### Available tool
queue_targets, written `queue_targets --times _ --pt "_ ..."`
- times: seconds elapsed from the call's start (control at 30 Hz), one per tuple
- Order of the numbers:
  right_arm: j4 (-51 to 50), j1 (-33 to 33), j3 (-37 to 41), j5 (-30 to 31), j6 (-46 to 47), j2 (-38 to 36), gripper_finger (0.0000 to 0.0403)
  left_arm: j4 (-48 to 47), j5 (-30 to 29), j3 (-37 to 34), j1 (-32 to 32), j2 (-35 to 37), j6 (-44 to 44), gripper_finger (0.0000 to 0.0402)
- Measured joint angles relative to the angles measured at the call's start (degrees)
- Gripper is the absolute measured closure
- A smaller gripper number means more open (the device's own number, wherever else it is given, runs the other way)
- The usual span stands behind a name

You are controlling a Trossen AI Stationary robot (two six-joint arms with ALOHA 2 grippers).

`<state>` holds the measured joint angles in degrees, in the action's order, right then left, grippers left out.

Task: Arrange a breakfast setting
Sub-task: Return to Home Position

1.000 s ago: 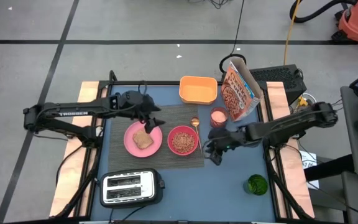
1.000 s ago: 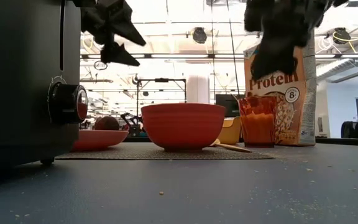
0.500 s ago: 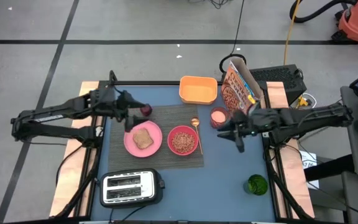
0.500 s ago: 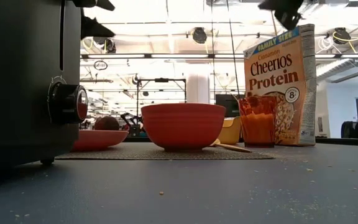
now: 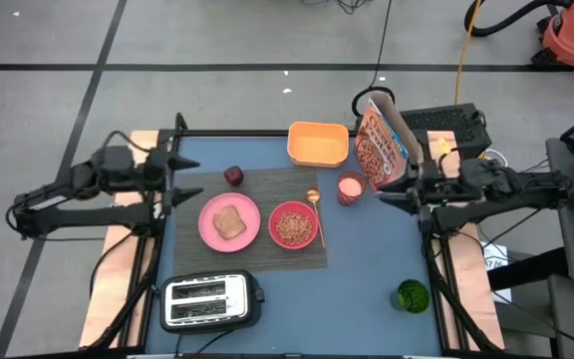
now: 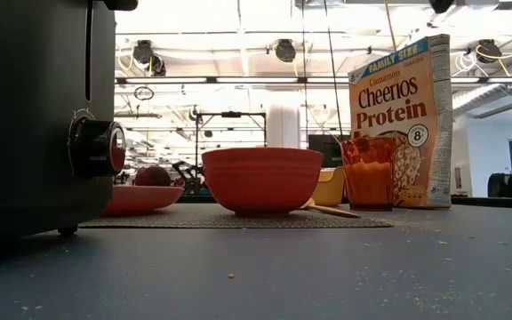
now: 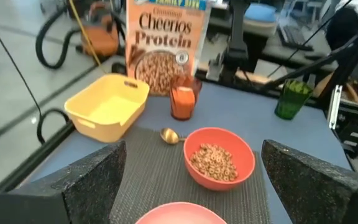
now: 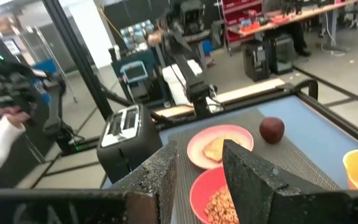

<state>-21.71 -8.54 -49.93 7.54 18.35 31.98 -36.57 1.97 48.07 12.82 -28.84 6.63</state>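
Observation:
The grey placemat (image 5: pixel 252 254) lies mid-table. On it sit the pink plate (image 5: pixel 212 227) bearing the toast slice (image 5: pixel 230 221), the pink bowl (image 5: pixel 291 224) filled with cereal, and the gold spoon (image 5: pixel 315 214) to the bowl's right. The dark red fruit (image 5: pixel 233 176) rests at the mat's far edge. My left gripper (image 5: pixel 182 178) hovers wide open over the table's left edge, fingers (image 7: pixel 86 180) apart and empty. My right gripper (image 5: pixel 385 198) hovers near the right edge beside the cup, its fingers (image 8: pixel 160 180) a narrow gap apart with nothing between them.
A yellow tub (image 5: pixel 318 144), a cereal box (image 5: pixel 382 148) and an orange cup (image 5: pixel 351 187) stand at the far right. The toaster (image 5: pixel 210 300) is at the near edge, a green cup (image 5: pixel 413 295) at the near right. A person's sleeve (image 8: pixel 5 143) shows beyond the table.
Both arms have drawn back and risen. My left gripper has gone from above the plate and fruit toward the table's left edge, leaving the fruit in plain sight. My right gripper has gone from the mat's right side toward the right edge and tipped up to level.

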Motion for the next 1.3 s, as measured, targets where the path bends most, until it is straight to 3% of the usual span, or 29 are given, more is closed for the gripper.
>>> queue_targets --times 0.4,0.63,1.17,1.3 --pt "-0.02 -0.01 0.00 0.03 -0.02 -3.76 0.0282 12.40 -0.04 -21.97 -1.40 20.40 0.87 0.0023" --pt "-0.03 -0.01 0.00 0.10 -0.14 -3.85 0.0282 19.81 -0.02 -31.48 -1.45 27.78 2.32 0.0023" --pt "0.13 -0.01 0.00 0.34 -3.02 -3.86 0.0282 42.80 0.11 -47.08 -1.58 28.59 0.98 0.0023" --pt "0.00 -0.02 0.00 0.10 -5.45 -3.86 0.0282 43.58 1.52 -47.54 -2.15 28.53 0.92 0.0023"
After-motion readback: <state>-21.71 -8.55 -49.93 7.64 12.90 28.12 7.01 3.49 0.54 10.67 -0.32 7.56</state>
